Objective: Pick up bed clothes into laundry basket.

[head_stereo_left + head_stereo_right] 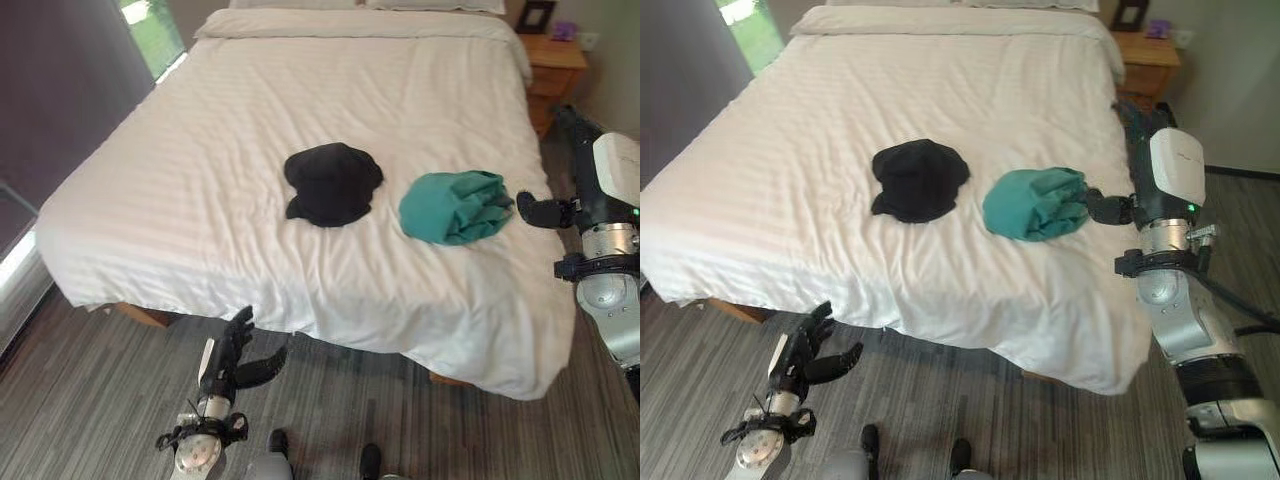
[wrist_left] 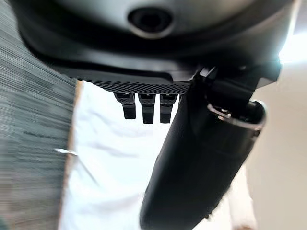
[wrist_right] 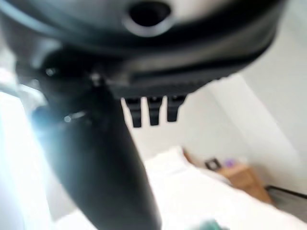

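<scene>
A crumpled black garment [image 1: 331,183] lies in the middle of the white bed [image 1: 250,130]. To its right sits a bunched teal garment [image 1: 457,206]. My right hand [image 1: 545,211] hovers just right of the teal cloth, at the bed's right edge, with straight fingers and nothing in it. My left hand [image 1: 238,356] hangs low in front of the bed's near edge, over the floor, fingers relaxed and spread, holding nothing. In the right wrist view a sliver of teal [image 3: 209,224] shows past the hand [image 3: 148,110].
A wooden nightstand [image 1: 555,70] stands at the bed's far right with a dark frame [image 1: 536,16] on it. Pillows [image 1: 430,5] line the headboard. A dark curtain [image 1: 60,90] and a window [image 1: 150,30] are at the left. Grey striped floor [image 1: 90,400] surrounds the bed.
</scene>
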Motion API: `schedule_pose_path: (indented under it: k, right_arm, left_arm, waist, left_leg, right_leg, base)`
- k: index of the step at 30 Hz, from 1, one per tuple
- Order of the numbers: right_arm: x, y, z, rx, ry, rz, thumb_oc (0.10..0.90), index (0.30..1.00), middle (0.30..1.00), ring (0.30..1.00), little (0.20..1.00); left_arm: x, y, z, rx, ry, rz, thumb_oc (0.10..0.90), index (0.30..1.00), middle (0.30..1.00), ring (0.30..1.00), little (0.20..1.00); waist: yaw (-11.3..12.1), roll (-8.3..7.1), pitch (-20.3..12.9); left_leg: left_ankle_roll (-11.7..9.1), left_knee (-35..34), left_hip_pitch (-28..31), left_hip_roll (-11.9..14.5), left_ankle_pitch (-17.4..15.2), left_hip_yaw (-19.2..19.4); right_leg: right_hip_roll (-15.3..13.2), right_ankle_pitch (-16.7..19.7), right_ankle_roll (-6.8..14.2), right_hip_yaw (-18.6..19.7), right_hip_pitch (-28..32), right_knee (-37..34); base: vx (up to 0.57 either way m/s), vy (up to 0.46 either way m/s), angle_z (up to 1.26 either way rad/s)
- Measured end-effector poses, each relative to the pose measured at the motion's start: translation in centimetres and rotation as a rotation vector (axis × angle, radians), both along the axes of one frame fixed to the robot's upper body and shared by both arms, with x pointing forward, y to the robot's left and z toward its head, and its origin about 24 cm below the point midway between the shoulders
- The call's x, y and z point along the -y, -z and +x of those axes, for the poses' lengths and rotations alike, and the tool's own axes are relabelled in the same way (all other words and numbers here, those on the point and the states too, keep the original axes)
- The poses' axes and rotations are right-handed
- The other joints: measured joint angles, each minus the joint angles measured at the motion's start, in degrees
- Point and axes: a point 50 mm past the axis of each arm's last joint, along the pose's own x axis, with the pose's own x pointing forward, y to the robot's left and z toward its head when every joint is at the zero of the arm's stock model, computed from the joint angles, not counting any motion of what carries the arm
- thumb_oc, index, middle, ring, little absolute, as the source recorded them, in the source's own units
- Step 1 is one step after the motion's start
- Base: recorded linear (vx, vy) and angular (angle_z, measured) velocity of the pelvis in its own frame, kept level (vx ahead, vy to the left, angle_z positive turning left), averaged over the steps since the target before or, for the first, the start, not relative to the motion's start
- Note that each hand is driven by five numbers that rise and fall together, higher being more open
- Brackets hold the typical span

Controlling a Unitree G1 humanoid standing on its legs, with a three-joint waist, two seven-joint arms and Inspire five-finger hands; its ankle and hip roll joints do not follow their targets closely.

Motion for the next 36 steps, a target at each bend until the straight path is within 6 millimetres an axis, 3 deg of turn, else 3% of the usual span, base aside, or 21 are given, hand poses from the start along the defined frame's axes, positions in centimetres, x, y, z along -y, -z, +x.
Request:
schedule_pose_path:
  k: [2,3,4,5,8,11,14,15,16,17,19,20,22,25,29,31,33,35,36]
  right_arm:
    - [0.6,0.9,0.0,-0.06,0.023,-0.002,0.8,0.9,0.9,0.9,0.9]
    - [0.7,0.9,0.0,-0.067,0.029,-0.005,0.8,0.9,0.9,0.9,0.9]
    - [1.0,1.0,-0.1,-0.068,0.04,-0.002,0.8,0.9,0.9,0.9,0.9]
    - [1.4,1.3,-0.2,-0.084,0.062,0.002,0.8,0.9,0.9,0.9,0.9]
    - [2.6,1.9,-0.1,-0.116,0.124,0.012,0.8,0.9,0.9,0.9,0.9]
    - [2.5,1.6,1.0,-0.117,0.144,0.037,0.8,0.9,0.9,0.9,0.9]
    - [2.5,1.8,1.6,-0.128,0.159,0.062,0.8,0.9,0.9,0.9,0.9]
    - [2.6,1.7,2.3,-0.127,0.181,0.099,0.436,0.354,0.354,0.354,0.354]
    - [2.8,1.6,2.5,-0.128,0.205,0.13,0.436,0.354,0.354,0.354,0.354]
    - [2.9,1.6,2.9,-0.142,0.229,0.17,0.4,0.3,0.3,0.3,0.3]
    - [2.9,2.2,3.3,-0.184,0.262,0.211,0.4,0.3,0.3,0.3,0.3]
    - [2.8,2.4,3.5,-0.204,0.268,0.243,0.4,0.3,0.3,0.3,0.3]
    - [2.9,2.1,3.6,-0.2,0.269,0.263,0.4,0.3,0.3,0.3,0.3]
    - [2.8,0.9,3.9,-0.18,0.245,0.289,0.4,0.3,0.3,0.3,0.3]
    - [3.2,-2.1,3.5,-0.077,0.193,0.321,0.4,0.3,0.3,0.3,0.3]
    - [5.1,-4.1,1.0,0.068,0.163,0.363,0.4,0.3,0.3,0.3,0.3]
    - [7.1,-4.8,-2.4,0.217,0.172,0.413,0.4,0.3,0.3,0.3,0.3]
    - [9.9,-3.2,-6.7,0.341,0.252,0.501,0.4,0.3,0.3,0.3,0.3]
    - [10.8,-2.7,-8.1,0.371,0.287,0.542,0.4,0.3,0.3,0.3,0.3]
  left_arm:
    - [-0.2,0.6,-1.3,-0.041,-0.021,-0.017,0.8,0.9,0.9,0.9,0.9]
    - [-0.1,0.9,-1.9,-0.057,-0.021,-0.022,0.8,0.9,0.9,0.9,0.9]
    - [-0.2,1.1,-2.2,-0.069,-0.022,-0.02,0.8,0.9,0.9,0.9,0.9]
    - [-0.5,0.9,-1.8,-0.061,-0.016,-0.006,0.8,0.9,0.9,0.9,0.9]
    - [-1.0,-0.1,-0.2,-0.01,0.006,0.02,0.8,0.9,0.9,0.9,0.9]
    - [-1.5,-0.5,1.1,0.016,0.013,0.049,0.8,0.9,0.9,0.9,0.9]
    - [-1.7,0.9,1.5,-0.05,0.016,0.073,0.8,0.9,0.9,0.9,0.9]
    - [-1.9,2.3,1.2,-0.112,0.014,0.093,0.8,0.9,0.9,0.9,0.9]
    - [-1.9,3.3,1.2,-0.165,0.011,0.104,0.8,0.9,0.9,0.9,0.9]
    - [-2.1,5.0,0.4,-0.261,-0.02,0.102,0.8,0.9,0.9,0.9,0.9]
    - [-2.5,7.8,-1.5,-0.448,-0.053,0.107,0.8,0.9,0.9,0.9,0.9]
    - [-3.0,9.8,-4.2,-0.631,-0.085,0.121,0.8,0.9,0.9,0.9,0.9]
    - [-3.8,11.1,-7.7,-0.811,-0.141,0.118,0.8,0.9,0.9,0.9,0.9]
    - [-5.6,11.6,-11.7,-0.977,-0.23,0.129,0.8,0.9,0.9,0.9,0.9]
    - [-8.8,10.6,-11.9,-0.97,-0.321,0.166,0.8,0.9,0.9,0.9,0.9]
    - [-12.0,8.7,-10.0,-0.865,-0.4,0.212,0.8,0.9,0.9,0.9,0.9]
    - [-16.0,5.7,-7.6,-0.743,-0.457,0.303,0.8,0.9,0.9,0.9,0.9]
    - [-21.2,-0.2,-4.4,-0.505,-0.57,0.459,0.8,0.9,0.9,0.9,0.9]
    - [-22.2,-2.1,-3.5,-0.432,-0.604,0.502,0.8,0.9,0.9,0.9,0.9]
  waist:
    - [0.73,1.4,-0.51]
    - [0.58,2.89,-1.08]
    - [-0.56,4.1,-1.47]
    - [-0.49,2.87,-0.65]
    - [0.78,1.92,-0.07]
    - [1.03,1.85,-0.03]
    - [1.4,1.58,0.16]
    - [1.27,1.67,0.15]
    - [1.15,1.73,0.11]
    - [0.71,1.63,0.18]
    - [0.46,1.06,0.53]
    - [-0.11,0.5,0.85]
    - [-0.7,0.16,1.05]
    - [-0.68,0.12,1.09]
    - [-0.8,0.23,1.03]
    - [-0.71,0.31,1.01]
    - [-1.05,0.42,1.02]
    - [-1.68,0.09,0.65]
    - [-2.06,0.03,0.61]
  left_leg:
    - [0.97,0.13,0.74,-0.38,0.97,-0.14]
    - [1.9,0.62,1.23,-0.38,4.36,-0.16]
    - [2.66,-0.86,1.77,-0.21,2.27,-0.12]
    - [3.11,-0.84,1.6,-1.77,2.58,0.01]
    - [4.64,-0.84,1.37,-4.64,1.73,-0.09]
    - [4.76,-0.84,-0.73,-5.1,1.66,-0.4]
    - [4.82,-0.85,-1.75,-5.03,1.71,-0.6]
    - [4.81,-0.84,-2.41,-4.79,1.72,-0.59]
    - [4.81,-0.85,-2.98,-4.61,1.72,-0.59]
    - [4.79,-0.85,-3.78,-4.33,1.72,-0.63]
    - [4.79,-0.85,-4.07,-4.02,1.72,-0.49]
    - [4.79,-0.85,-4.07,-3.95,1.72,-0.48]
    - [4.79,-0.85,-4.01,-3.9,1.71,-0.26]
    - [4.79,-0.85,-2.75,-4.0,1.71,-0.05]
    - [4.75,-0.86,-1.76,-4.02,1.68,0.01]
    - [4.74,-0.86,-1.35,-4.27,1.28,-0.07]
    - [4.99,-0.87,-0.54,-4.59,0.64,0.04]
    - [4.77,-0.91,0.63,-5.06,-0.52,0.09]
    - [4.88,-0.9,0.8,-5.37,-0.48,0.13]
  right_leg:
    - [0.54,-0.91,1.03,0.25,0.46,0.03]
    - [1.24,-1.31,1.65,0.39,0.47,0.03]
    - [1.61,-2.04,2.67,-0.05,0.64,0.03]
    - [0.09,-2.14,3.34,0.1,0.48,0.06]
    - [-2.56,-2.69,5.09,0.03,0.41,0.05]
    - [-2.96,-2.76,5.69,-0.14,-1.6,0.04]
    - [-2.8,-2.78,5.75,-0.26,-2.45,0.05]
    - [-2.71,-2.8,5.78,-0.14,-3.16,0.04]
    - [-2.65,-2.79,5.78,-0.09,-3.77,0.04]
    - [-2.3,-2.71,5.72,-0.15,-4.44,0.05]
    - [-2.03,-2.6,5.74,-0.03,-4.8,0.06]
    - [-2.07,-2.6,5.74,-0.01,-4.76,0.06]
    - [-2.07,-2.58,5.75,0.1,-4.69,0.06]
    - [-2.24,-2.6,5.75,0.26,-3.51,0.06]
    - [-2.37,-2.69,5.73,0.45,-2.56,0.04]
    - [-2.49,-2.86,5.68,0.27,-2.03,0.04]
    - [-2.77,-3.15,5.91,0.14,-1.17,0.07]
    - [-3.31,-3.6,6.23,0.31,-0.16,0.48]
    - [-3.56,-3.59,6.27,0.31,0.18,0.44]
  base:
    - [0.06,0.043,-0.07]
    - [0.05,0.037,-0.02]
    - [0.05,0.046,0.17]
    - [0.02,0.044,0.17]
    - [-0.08,0.036,0.1]
    - [-0.1,0.024,0.08]
    - [-0.1,0.037,0.02]
    - [-0.05,0.034,-0.05]
    - [-0.01,0.039,-0.02]
    - [0.02,0.035,-0.01]
    - [0.05,0.041,-0.02]
    - [0.06,0.041,0.0]
    - [0.07,0.037,0.02]
    - [0.09,0.037,-0.01]
    - [0.09,0.052,0.01]
    - [0.07,0.06,0.09]
    - [0.07,0.038,0.08]
    - [0.06,0.001,0.04]
    - [0.07,-0.029,0.03]
